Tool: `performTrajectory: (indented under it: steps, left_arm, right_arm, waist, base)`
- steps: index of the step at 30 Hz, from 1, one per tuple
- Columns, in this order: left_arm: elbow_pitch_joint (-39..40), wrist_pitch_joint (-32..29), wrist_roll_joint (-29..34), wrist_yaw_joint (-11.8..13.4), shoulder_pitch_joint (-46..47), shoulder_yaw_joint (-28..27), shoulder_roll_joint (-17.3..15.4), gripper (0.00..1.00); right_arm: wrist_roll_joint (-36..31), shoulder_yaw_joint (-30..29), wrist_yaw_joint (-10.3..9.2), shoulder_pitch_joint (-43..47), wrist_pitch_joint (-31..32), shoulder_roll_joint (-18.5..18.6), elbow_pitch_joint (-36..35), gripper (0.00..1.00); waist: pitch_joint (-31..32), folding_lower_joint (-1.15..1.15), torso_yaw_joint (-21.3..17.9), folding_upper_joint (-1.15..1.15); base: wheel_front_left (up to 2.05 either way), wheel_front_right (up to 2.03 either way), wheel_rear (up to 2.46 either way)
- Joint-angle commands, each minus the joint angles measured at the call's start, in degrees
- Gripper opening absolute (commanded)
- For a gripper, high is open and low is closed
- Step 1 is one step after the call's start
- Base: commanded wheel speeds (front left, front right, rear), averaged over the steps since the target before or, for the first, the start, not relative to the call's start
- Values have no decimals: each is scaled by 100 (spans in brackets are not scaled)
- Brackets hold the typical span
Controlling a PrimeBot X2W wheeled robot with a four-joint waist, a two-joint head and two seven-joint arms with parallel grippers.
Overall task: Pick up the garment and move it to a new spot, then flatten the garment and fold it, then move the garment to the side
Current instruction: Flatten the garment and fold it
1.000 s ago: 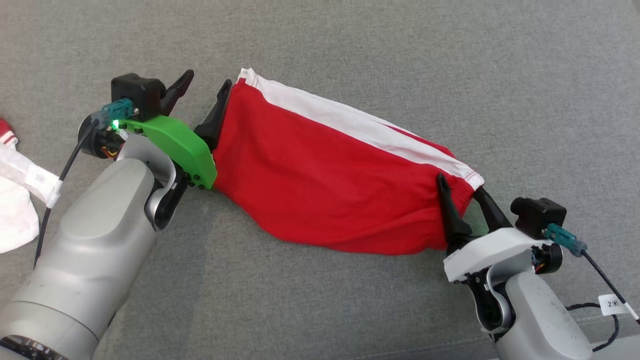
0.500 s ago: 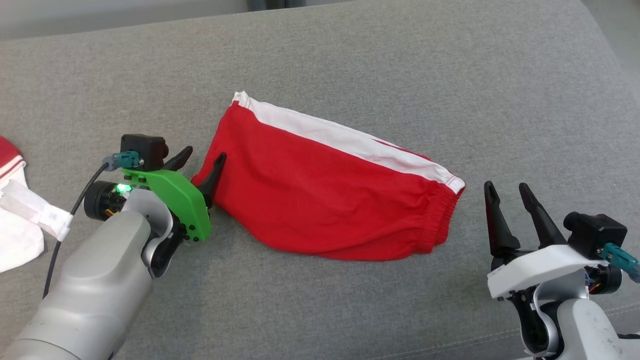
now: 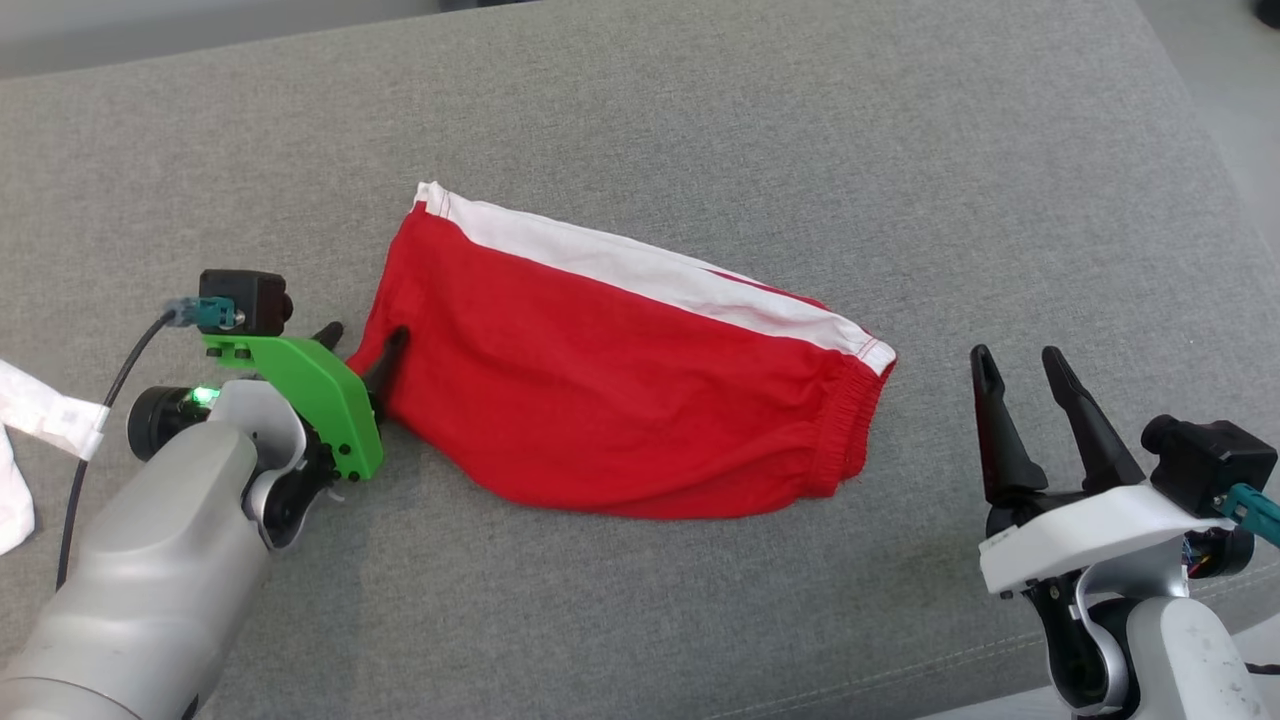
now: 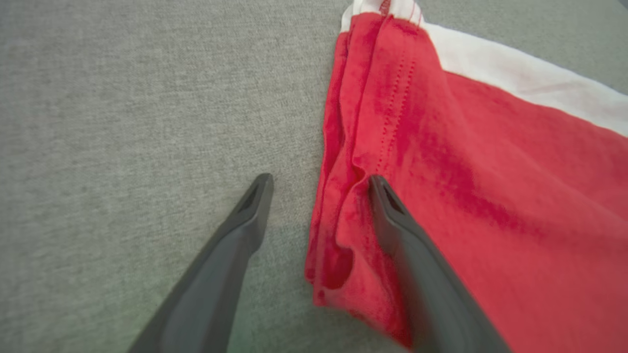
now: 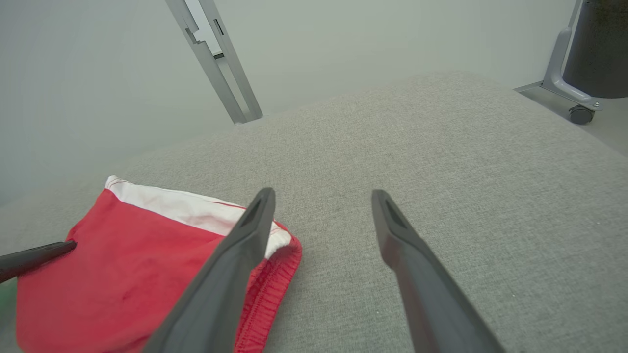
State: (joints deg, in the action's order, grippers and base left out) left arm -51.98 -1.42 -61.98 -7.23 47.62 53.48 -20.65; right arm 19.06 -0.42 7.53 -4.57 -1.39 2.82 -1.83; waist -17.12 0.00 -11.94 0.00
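The garment (image 3: 620,390) is a pair of red shorts with a white side stripe, lying flat and lengthwise on the grey cushion (image 3: 700,120). My left gripper (image 3: 364,333) is open at its left hem. In the left wrist view, one finger (image 4: 422,274) rests on the red cloth (image 4: 466,171) and the other lies on the bare cushion, with the hem edge between them inside my left gripper (image 4: 319,180). My right gripper (image 3: 1017,354) is open and empty, a short way right of the elastic waistband. The right wrist view shows my right gripper (image 5: 324,195) over bare cushion with the garment (image 5: 122,274) to its left.
A white cloth (image 3: 20,450) lies at the far left edge of the cushion. Beyond the cushion's far side stand a metal frame (image 5: 221,63) and a chair base on casters (image 5: 579,73). The cushion's front edge (image 3: 1000,690) runs close to my right arm.
The head view has shifted. My right gripper has let go of the waistband end and drawn back to the right. My left gripper has slid toward me along the left hem.
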Motion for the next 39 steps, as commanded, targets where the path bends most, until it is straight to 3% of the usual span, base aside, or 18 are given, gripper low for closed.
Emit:
performTrajectory:
  steps: [1,2,3,4,6,7,16,22,30,38,39]
  left_arm:
    - [25,-213,-53,-12,-151,126,87,100]
    - [89,-296,-83,-20,-177,172,108,100]
    - [147,-334,-98,-23,-189,201,114,93]
    - [211,-355,-102,-27,-195,224,112,61]
    - [346,-368,-99,-32,-206,275,113,11]
    - [426,-361,-98,-33,-217,309,111,0]
    - [687,268,-155,-25,-300,219,92,0]
    - [829,757,-342,-19,-716,93,162,0]
    - [1078,1080,-643,195,-1614,-20,253,0]
    - [1305,1382,-848,448,-2255,-158,342,0]
    - [1320,1418,-851,485,-2289,-188,358,22]
  right_arm:
    - [36,8,-8,75,-40,13,-21,100]
    - [35,16,-8,67,-50,14,-21,100]
    - [41,22,-8,60,-63,14,-21,100]
    - [41,28,-8,51,-72,14,-19,100]
    - [31,48,-8,21,-78,14,-13,100]
    - [34,57,-8,0,-83,14,-5,100]
    - [-55,-12,-8,23,-130,15,81,100]
    - [-173,-281,-8,174,-66,15,89,100]
    - [-325,-498,-8,287,91,15,63,100]
    - [-325,-469,-8,378,188,16,19,100]
    - [-326,-457,-8,392,200,16,20,100]
  waist:
    - [4,0,7,0]
    - [10,0,19,0]
    - [16,0,30,0]
    - [22,0,41,0]
    - [39,0,70,0]
    - [49,0,86,0]
    - [301,0,302,0]
    - [709,0,717,0]
    - [1176,0,1233,0]
    - [1296,0,1375,0]
    - [1299,0,1373,0]
  base:
    - [0,0,0]
    - [0,0,0]
    - [0,0,0]
    - [0,0,0]
    - [0,0,0]
    - [0,0,0]
    - [0,0,0]
    - [0,0,0]
    - [0,0,0]
    - [0,0,0]
    - [0,0,0]
